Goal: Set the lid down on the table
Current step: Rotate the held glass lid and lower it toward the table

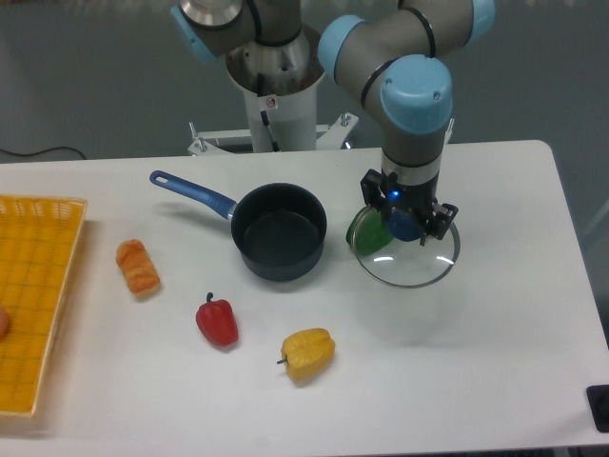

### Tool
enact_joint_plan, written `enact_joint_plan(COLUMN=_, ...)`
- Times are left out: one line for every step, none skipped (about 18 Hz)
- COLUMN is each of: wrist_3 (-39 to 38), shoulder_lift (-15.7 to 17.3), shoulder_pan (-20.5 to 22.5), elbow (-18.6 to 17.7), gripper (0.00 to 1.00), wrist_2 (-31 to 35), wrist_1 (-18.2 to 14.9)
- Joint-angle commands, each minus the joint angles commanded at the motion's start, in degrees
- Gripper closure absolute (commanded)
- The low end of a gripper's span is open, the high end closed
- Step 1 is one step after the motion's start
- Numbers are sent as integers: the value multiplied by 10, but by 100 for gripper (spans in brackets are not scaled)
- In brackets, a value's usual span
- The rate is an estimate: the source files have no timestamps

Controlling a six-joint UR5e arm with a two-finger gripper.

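Observation:
The round glass lid [411, 262] hangs well above the white table [495, 324], right of the dark blue saucepan [279, 230]. My gripper [405, 225] points straight down and is shut on the lid's dark blue centre knob. A faint shadow of the lid lies on the table below it. Through the glass on the left a green object [367, 233] shows; I cannot tell what it is.
A red pepper [217, 322], a yellow pepper [307, 352] and an orange pastry-like item [138, 266] lie on the table's left half. A yellow mesh tray [33, 300] sits at the far left edge. The saucepan's blue handle [190, 191] points back-left.

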Motion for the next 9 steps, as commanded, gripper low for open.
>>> enact_joint_plan(wrist_3=-4, shoulder_lift=-5, shoulder_pan=0, elbow=-1, gripper=44, wrist_2=5, wrist_1=5)
enact_joint_plan(wrist_3=-7, shoulder_lift=-9, shoulder_pan=0, elbow=-1, gripper=44, wrist_2=9, wrist_1=10)
enact_joint_plan(wrist_3=-14, shoulder_lift=-16, shoulder_pan=0, elbow=-1, gripper=44, wrist_2=9, wrist_1=11)
enact_joint_plan(wrist_3=-20, shoulder_lift=-20, shoulder_pan=0, elbow=-1, gripper=44, wrist_2=9, wrist_1=17)
enact_joint_plan(wrist_3=-25, shoulder_lift=-24, shoulder_pan=-1, elbow=-1, gripper=44, wrist_2=9, wrist_1=23)
enact_joint_plan(wrist_3=-29, shoulder_lift=-30, shoulder_pan=-1, elbow=-2, gripper=44, wrist_2=9, wrist_1=30)
enact_joint_plan(wrist_3=-37, shoulder_lift=-37, shoulder_pan=-2, elbow=-2, gripper=44, wrist_2=11, wrist_1=33)
enact_joint_plan(wrist_3=-46, shoulder_lift=-43, shoulder_pan=-3, elbow=-2, gripper=44, wrist_2=11, wrist_1=33)
enact_joint_plan(wrist_3=-57, shoulder_lift=-49, shoulder_pan=-3, elbow=-1, gripper=44, wrist_2=11, wrist_1=33)
